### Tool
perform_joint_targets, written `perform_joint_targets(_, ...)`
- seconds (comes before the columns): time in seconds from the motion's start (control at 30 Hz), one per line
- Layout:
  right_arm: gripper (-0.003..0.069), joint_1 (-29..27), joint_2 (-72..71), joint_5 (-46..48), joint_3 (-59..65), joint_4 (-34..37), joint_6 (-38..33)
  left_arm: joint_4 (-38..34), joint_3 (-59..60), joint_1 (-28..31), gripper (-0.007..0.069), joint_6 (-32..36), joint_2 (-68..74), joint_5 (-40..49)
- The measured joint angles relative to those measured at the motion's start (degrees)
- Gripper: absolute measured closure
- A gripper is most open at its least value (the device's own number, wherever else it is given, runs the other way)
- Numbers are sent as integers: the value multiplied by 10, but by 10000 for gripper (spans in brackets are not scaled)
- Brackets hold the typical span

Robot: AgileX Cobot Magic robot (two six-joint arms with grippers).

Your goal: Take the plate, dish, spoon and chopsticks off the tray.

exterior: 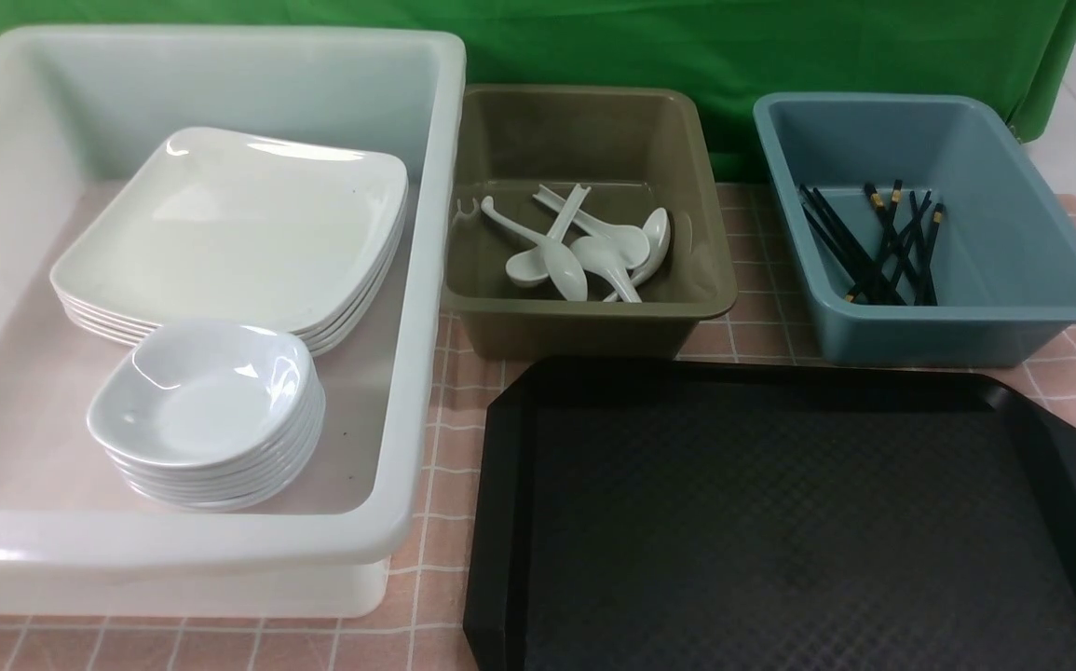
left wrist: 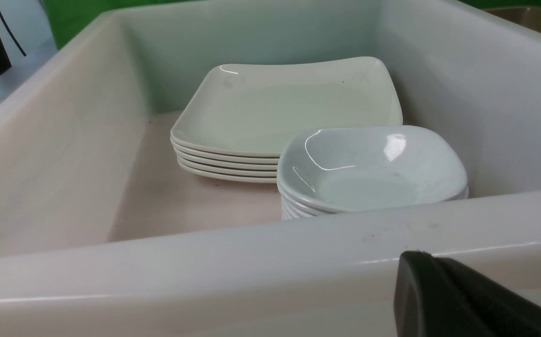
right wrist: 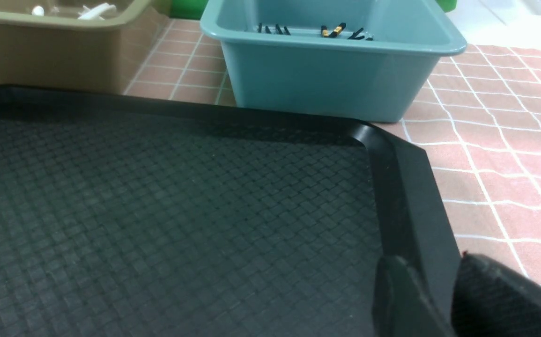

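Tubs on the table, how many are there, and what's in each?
3. The white tub, on the left, holds plates and dishes; the olive tub, middle, holds spoons; the blue tub, right, holds chopsticks. No tub seems hidden.

Three tubs: white (exterior: 426,280), olive (exterior: 584,326), blue (exterior: 929,335). One black tray (exterior: 780,522). Five stacked plates (exterior: 239,224); a stack of dishes (exterior: 207,391), about seven; five spoons (exterior: 584,247); several chopsticks (exterior: 873,247), count unclear.

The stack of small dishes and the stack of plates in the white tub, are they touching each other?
Cannot tell. In the front view the dishes overlap the plates, hiding any gap; the left wrist view shows the same overlap.
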Motion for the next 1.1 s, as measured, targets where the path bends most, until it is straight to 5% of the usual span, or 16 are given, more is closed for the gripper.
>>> perform_joint_targets(1.1, 417, 0, 0, 0, 0, 0, 0, 0, 0, 0, 617, 7, 0, 0)
